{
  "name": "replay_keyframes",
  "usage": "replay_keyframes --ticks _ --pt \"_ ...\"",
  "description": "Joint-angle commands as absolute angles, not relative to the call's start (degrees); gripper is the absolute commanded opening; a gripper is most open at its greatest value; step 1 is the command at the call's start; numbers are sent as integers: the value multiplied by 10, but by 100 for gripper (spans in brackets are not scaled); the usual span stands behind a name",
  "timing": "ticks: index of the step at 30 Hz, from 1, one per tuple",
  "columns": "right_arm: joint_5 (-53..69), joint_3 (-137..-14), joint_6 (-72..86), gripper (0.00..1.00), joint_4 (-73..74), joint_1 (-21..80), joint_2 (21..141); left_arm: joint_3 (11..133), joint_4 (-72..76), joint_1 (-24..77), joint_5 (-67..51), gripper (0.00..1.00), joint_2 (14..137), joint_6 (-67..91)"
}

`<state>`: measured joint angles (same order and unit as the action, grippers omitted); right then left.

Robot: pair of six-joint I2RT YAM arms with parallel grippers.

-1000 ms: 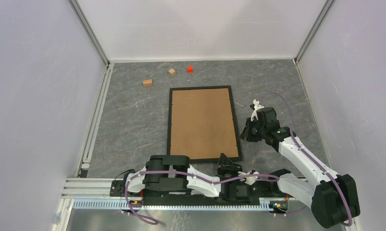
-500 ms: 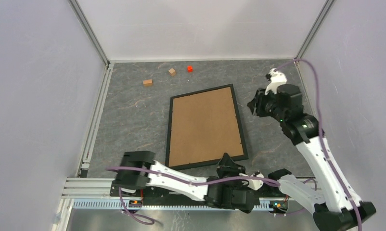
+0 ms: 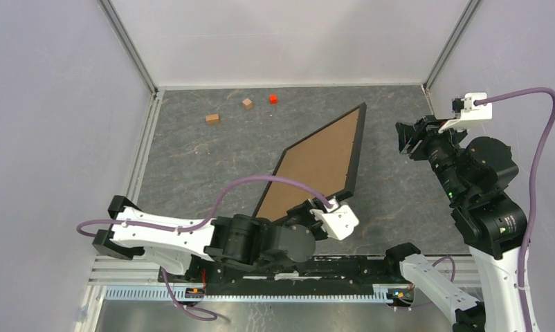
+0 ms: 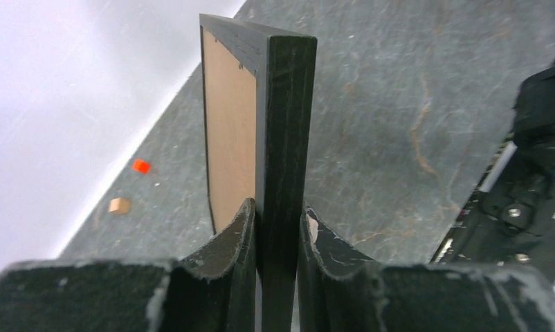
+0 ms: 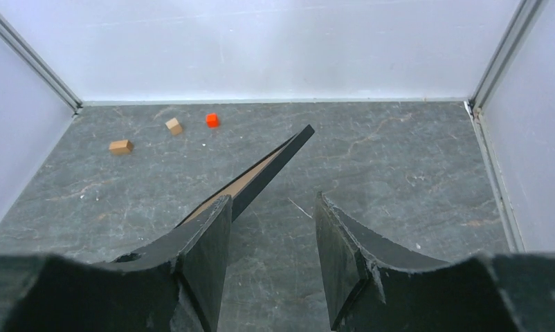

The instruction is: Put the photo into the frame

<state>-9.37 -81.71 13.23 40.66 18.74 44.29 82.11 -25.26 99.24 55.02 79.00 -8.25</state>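
The frame (image 3: 323, 162) tilts up steeply, its near edge pinched by the left gripper (image 4: 276, 207). The right gripper (image 5: 273, 200) is held high to its right, fingers apart, holding nothing.

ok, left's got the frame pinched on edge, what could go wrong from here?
1. The left gripper clamps the long, tilted frame at one spot on its thin edge, so it could pivot in the jaws or slip out.
2. The right gripper hangs open, apart from the frame, so nothing would catch it if it slips.
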Motion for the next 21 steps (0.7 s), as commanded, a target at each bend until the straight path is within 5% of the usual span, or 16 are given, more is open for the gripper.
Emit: replay_keyframes --ticks 1,10,21 --pt "-118 -812 125 54 418 189 444 812 -166 963 423 2 725 35" --pt "-125 -783 128 54 403 189 438 732 -87 770 192 2 608 203" --pt "-117 -736 135 54 390 189 440 610 24 564 84 2 556 412"
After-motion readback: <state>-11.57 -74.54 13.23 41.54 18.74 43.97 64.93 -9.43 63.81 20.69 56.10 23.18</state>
